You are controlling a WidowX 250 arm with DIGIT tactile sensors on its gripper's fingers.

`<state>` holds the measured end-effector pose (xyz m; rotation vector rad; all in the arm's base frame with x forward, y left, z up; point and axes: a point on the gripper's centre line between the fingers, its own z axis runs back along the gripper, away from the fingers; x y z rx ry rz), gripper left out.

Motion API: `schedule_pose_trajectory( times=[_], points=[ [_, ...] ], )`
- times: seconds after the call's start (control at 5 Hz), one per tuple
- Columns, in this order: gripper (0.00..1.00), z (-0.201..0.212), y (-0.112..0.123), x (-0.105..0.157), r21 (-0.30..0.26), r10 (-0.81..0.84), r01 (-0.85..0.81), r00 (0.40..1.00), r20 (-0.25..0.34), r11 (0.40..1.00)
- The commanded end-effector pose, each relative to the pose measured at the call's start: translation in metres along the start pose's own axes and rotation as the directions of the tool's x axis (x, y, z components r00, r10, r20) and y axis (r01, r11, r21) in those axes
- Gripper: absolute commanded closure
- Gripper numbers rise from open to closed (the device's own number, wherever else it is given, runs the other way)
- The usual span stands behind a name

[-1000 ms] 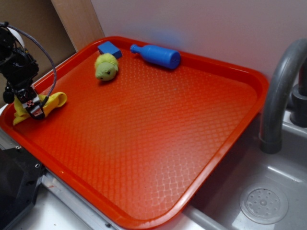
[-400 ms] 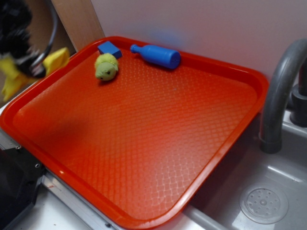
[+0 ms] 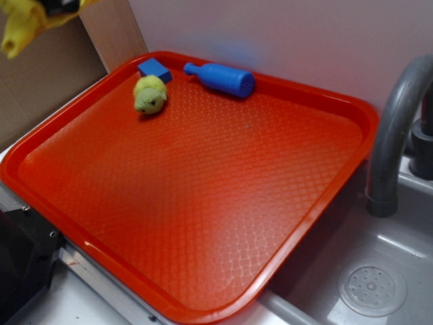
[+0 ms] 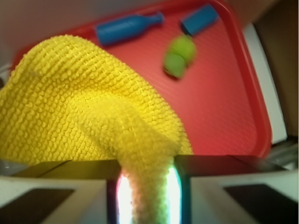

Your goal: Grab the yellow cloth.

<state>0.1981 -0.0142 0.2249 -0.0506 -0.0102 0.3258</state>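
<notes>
The cloth filling the left of the wrist view is bright yellow with a bumpy, dotted weave. The tray across the middle of the exterior view is orange-red with a fine diamond grid; at its upper left lie a blue bottle, a blue block and a yellow-green plush toy.

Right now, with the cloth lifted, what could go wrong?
The pincer pinches only a narrow fold of the yellow cloth, so it could slip free. The rest hangs loose; lowered, it might drag across the plush toy or blue bottle. The cloth also blocks a large part of the wrist view.
</notes>
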Motion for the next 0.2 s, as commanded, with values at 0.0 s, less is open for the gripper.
schedule_pose_trajectory(
  times=[0.0],
  points=[
    [1.00,0.0094,-0.0035,0.0127,-0.011,0.046,-0.046,0.998,0.046,0.999]
  ],
)
